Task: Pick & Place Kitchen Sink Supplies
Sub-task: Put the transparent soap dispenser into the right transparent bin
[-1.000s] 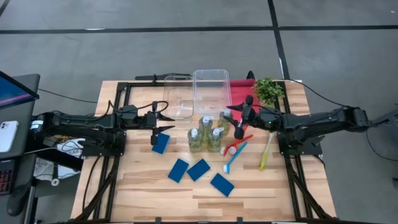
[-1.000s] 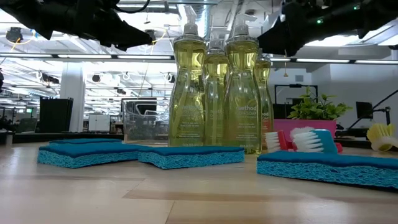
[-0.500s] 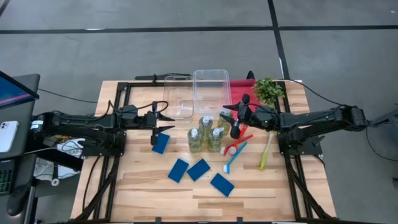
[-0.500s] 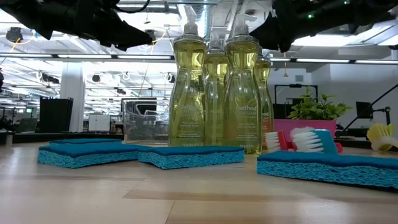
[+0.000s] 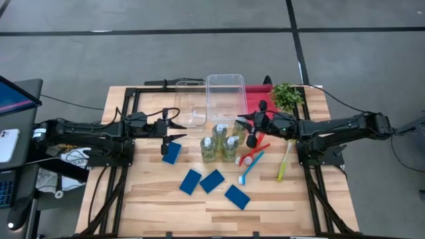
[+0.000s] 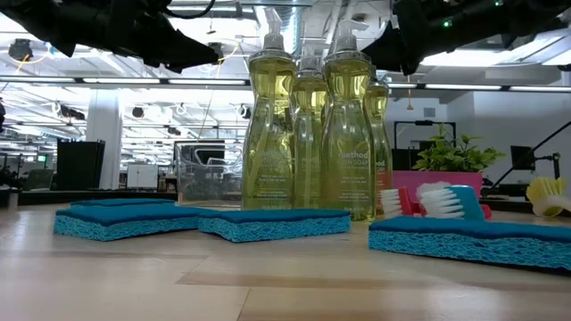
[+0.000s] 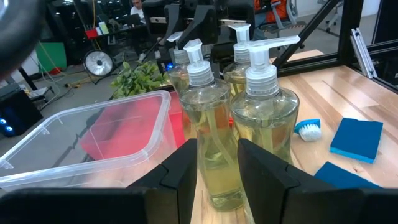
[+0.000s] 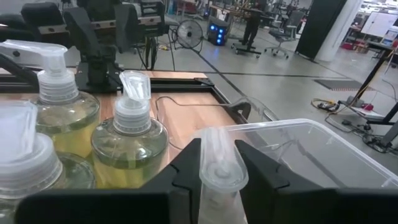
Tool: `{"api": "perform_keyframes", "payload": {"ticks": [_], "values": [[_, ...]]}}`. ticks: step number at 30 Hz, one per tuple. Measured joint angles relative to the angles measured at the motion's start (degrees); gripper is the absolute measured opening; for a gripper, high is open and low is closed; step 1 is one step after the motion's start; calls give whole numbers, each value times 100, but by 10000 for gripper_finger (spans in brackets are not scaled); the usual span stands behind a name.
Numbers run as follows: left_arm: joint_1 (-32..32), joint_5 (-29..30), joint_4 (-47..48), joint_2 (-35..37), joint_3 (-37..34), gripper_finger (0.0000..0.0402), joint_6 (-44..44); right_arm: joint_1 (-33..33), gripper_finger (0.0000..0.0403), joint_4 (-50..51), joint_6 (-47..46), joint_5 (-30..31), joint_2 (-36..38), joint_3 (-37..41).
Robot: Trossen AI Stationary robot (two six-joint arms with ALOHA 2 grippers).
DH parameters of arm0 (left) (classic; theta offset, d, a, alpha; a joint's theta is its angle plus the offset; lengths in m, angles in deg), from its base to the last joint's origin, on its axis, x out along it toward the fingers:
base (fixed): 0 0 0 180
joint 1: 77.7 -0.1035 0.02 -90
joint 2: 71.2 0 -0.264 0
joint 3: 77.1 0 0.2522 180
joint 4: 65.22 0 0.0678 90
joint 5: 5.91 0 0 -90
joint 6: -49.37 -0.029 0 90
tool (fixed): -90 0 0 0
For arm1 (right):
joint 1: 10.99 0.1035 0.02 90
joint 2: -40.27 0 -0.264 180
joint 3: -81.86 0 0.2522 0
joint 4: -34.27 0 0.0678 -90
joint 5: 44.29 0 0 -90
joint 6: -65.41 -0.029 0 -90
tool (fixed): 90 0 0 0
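Several clear pump bottles of yellow-green liquid (image 5: 219, 139) stand upright in a cluster at mid-table. My right gripper (image 5: 243, 123) is at the far right bottle (image 5: 240, 126), shut on its pump top. My left gripper (image 5: 179, 125) hovers open just left of the cluster, with nothing between its fingers (image 7: 186, 168). Several blue sponges (image 5: 212, 180) lie flat nearer the front. A red brush (image 5: 254, 153), a blue brush (image 5: 251, 166) and a yellow-green brush (image 5: 284, 162) lie right of the bottles. My right gripper pinches the pump head (image 8: 219, 177) of the far right bottle between its two fingers (image 8: 186, 171), one on each side. The fingers come in about level from the table's right side. The bottle's body is hidden below the gripper; the bottle stands upright among the others.
Two clear plastic bins (image 5: 226, 96) (image 5: 190, 109) stand just behind the bottles, with a red tray (image 5: 255, 99) and a small green plant (image 5: 287, 96) at the far right. Black frame rails (image 5: 133, 99) run along the table's edges.
My right gripper has moved a little toward the table's left, up to the far right bottle's pump top. The bottles, sponges and brushes stay where they were.
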Motion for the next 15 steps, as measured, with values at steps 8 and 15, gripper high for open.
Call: {"api": "perform_keyframes", "payload": {"ticks": [8, 15], "values": [[0, 1, -2, 0, 0, 118, 0, 0, 67, -4, 8, 2, 37, 0], [0, 1, -2, 1, 0, 118, 0, 54, 67, 35, 28, 134, 140, 4]]}}
